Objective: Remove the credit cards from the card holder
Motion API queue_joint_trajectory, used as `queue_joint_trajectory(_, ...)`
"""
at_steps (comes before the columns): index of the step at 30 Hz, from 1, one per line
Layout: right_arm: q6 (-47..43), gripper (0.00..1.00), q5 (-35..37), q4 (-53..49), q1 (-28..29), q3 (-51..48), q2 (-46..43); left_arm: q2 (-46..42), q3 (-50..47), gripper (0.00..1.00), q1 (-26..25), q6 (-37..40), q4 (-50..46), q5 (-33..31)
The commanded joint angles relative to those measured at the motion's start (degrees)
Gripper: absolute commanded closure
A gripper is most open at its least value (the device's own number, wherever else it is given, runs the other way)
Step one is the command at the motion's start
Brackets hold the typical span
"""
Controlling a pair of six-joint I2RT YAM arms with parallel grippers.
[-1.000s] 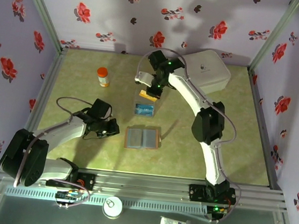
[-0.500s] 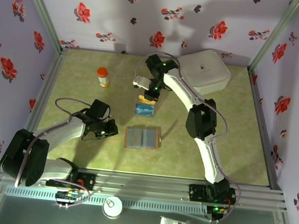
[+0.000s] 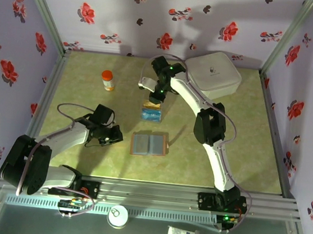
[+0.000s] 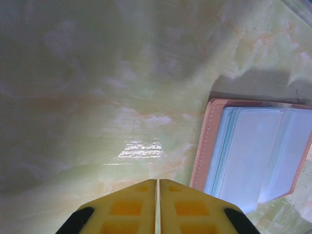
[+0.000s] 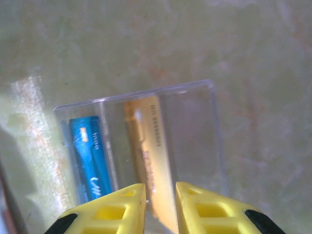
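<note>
The card holder (image 3: 149, 144) lies open on the table, brown-edged with a blue-grey inside (image 4: 253, 151). Beyond it, a clear tray (image 3: 152, 111) holds two credit cards: a blue card (image 5: 90, 156) and a yellow card (image 5: 148, 146), which leans in the neighbouring compartment. My right gripper (image 3: 156, 97) hovers over the tray's far end. Its jaws (image 5: 160, 187) stand slightly open above the yellow card, clear of it. My left gripper (image 3: 116, 136) rests low just left of the card holder, shut with nothing between its fingers (image 4: 158, 181).
A white bottle with an orange cap (image 3: 108, 80) stands at the back left. A big white rounded box (image 3: 213, 71) sits at the back right, close behind the right arm. Flowered walls enclose the table on three sides.
The right gripper's jaws have parted and the yellow card now sits in the tray. The right arm's elbow has shifted a little to the left. The left arm has not moved.
</note>
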Motion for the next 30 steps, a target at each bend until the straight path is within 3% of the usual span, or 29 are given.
queue_joint_trajectory(1, 1.8, 0.81, 1.9, 3.0, -0.3, -1.1, -2.3, -0.3, -1.0, 0.91, 0.4, 1.3, 0.1, 1.1)
queue_joint_trajectory(14, 1.7, 0.97, 0.9, 3.0, -0.2, -3.6, -0.1, -0.3, -1.9, 0.91, 0.7, 1.3, 0.5, 1.3)
queue_joint_trajectory(30, 0.3, 0.99, -1.4, -1.7, -0.2, -2.6, -0.6, -0.2, -2.1, 0.91, 0.6, 0.8, 1.0, 2.3)
